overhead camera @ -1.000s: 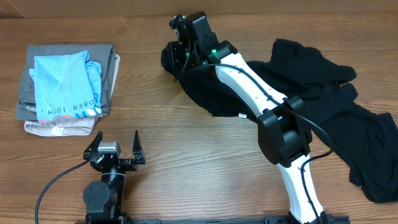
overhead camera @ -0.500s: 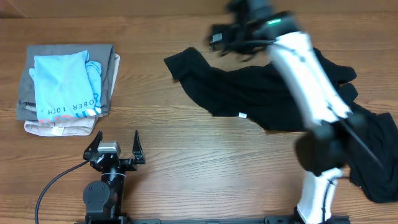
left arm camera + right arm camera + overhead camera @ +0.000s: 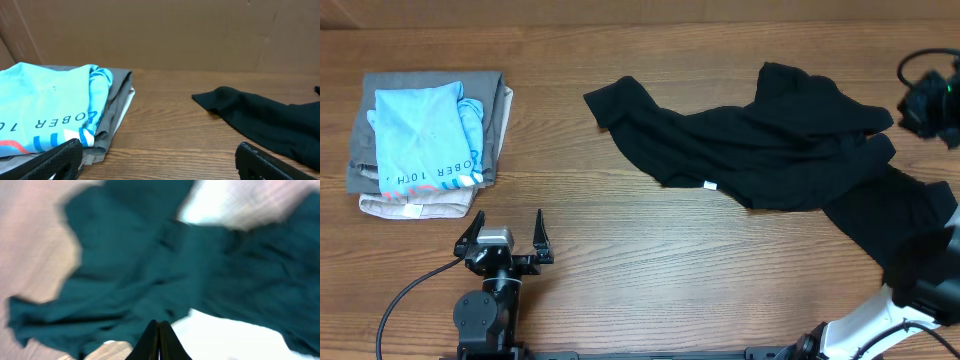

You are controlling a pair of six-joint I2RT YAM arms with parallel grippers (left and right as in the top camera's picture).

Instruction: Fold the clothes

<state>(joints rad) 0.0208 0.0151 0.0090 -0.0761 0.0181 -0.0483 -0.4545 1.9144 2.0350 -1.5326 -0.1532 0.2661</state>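
The clothes are plain black garments lying crumpled from the middle of the table to its right edge, one sleeve pointing left. In the left wrist view they lie to the right; in the blurred right wrist view they spread below the fingers. My right gripper hovers at the far right above the fabric's right end. Its fingers are pressed together with nothing between them. My left gripper rests open near the front edge at the left, well clear of the clothes, its jaws wide apart over bare wood.
A stack of folded grey and beige garments topped by a light-blue lettered shirt sits at the back left. A brown cardboard wall stands behind the table. The right arm's white link rises at the front right.
The right arm swung from the garment's left sleeve at the back middle to the far right. It let the fabric go, and its jaws are now shut. The left arm stayed still.
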